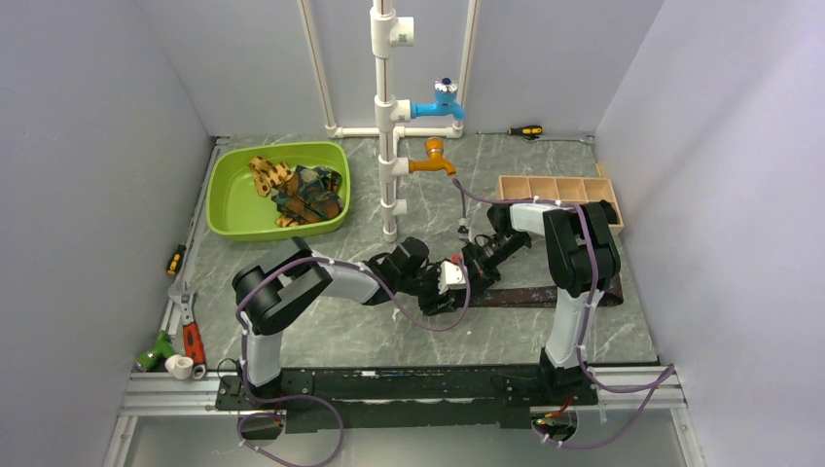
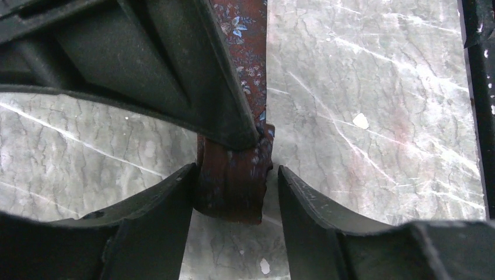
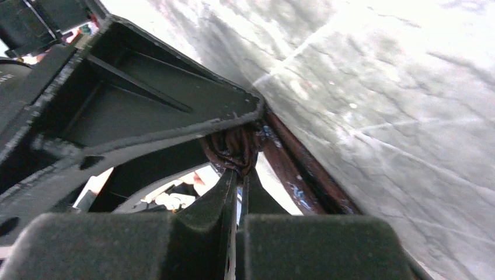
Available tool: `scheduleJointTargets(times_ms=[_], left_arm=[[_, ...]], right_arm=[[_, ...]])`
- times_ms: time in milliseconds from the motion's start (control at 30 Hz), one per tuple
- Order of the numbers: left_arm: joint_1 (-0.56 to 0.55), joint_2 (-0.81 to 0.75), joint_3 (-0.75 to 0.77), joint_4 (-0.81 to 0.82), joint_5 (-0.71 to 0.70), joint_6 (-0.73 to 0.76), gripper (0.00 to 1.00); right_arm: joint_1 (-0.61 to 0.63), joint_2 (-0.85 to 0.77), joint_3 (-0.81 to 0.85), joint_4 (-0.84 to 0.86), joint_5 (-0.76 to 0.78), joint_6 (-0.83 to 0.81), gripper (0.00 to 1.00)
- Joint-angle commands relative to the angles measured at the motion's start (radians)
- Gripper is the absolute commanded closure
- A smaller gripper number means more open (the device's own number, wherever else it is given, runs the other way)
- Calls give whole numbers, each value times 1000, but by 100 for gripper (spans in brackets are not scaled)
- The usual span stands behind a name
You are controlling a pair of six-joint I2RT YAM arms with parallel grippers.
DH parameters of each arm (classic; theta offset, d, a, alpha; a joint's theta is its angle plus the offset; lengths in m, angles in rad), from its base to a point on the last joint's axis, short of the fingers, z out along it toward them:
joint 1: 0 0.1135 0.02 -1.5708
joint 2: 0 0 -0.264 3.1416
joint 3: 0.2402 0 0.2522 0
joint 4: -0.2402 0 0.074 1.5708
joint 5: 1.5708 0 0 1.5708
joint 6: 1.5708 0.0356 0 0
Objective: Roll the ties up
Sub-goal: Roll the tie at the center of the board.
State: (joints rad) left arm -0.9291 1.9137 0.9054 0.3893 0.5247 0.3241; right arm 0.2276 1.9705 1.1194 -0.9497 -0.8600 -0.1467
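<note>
A dark brown speckled tie (image 1: 545,295) lies flat across the table, and its left end is rolled up between my two grippers. In the left wrist view my left gripper (image 2: 236,172) is open around the rolled end (image 2: 233,189); the left finger touches it and the right finger stands slightly off. The flat tie runs away behind it (image 2: 245,52). In the right wrist view my right gripper (image 3: 239,175) is shut on the small roll (image 3: 233,146), with the flat strip (image 3: 303,175) leading off to the right. In the top view the left gripper (image 1: 440,290) and the right gripper (image 1: 465,265) meet at mid-table.
A green basin (image 1: 233,209) at the back left holds several crumpled patterned ties (image 1: 302,190). A white pipe stand (image 1: 387,146) with blue and orange taps rises behind the grippers. A wooden compartment tray (image 1: 555,187) is at the back right. Hand tools (image 1: 190,331) lie at the left edge.
</note>
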Motion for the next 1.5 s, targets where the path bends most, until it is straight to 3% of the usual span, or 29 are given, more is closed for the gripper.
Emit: scheduleJointTargets(times_ms=[0,300,500,667,767,833,900,1033,1100,1267,1467], left_arm=[[29,34,-73,-113,-29,-20,37],[28,8,-109,143,73,-83,19],[-25,88,-12,157,23,-111,18],[-40,169,64,75,-54,-86,32],[-39,173,72,-43,-105,-44,60],[-35,155,44,-94,-131,-25,73],[-33,136,18,-155,-152,-2,74],[-15,112,-9,-246,-204,-1,74],[-7,106,-10,-274,-221,-10,75],[5,116,9,-312,-215,-13,76],[15,125,40,-348,-202,-15,76]], right_arm=[[-21,32,-8,17,178,-37,100],[-23,19,-16,42,317,-33,100],[-29,31,-2,64,339,-4,100],[-30,36,-2,58,298,-14,100],[-31,18,16,42,243,-30,100],[-40,-7,35,21,219,-49,100],[-52,-34,62,0,219,-69,99],[-85,-64,168,-98,209,-140,67],[-116,-88,212,-166,219,-183,59],[-251,-166,214,-311,350,-347,61],[-406,-262,69,-289,624,-524,68]])
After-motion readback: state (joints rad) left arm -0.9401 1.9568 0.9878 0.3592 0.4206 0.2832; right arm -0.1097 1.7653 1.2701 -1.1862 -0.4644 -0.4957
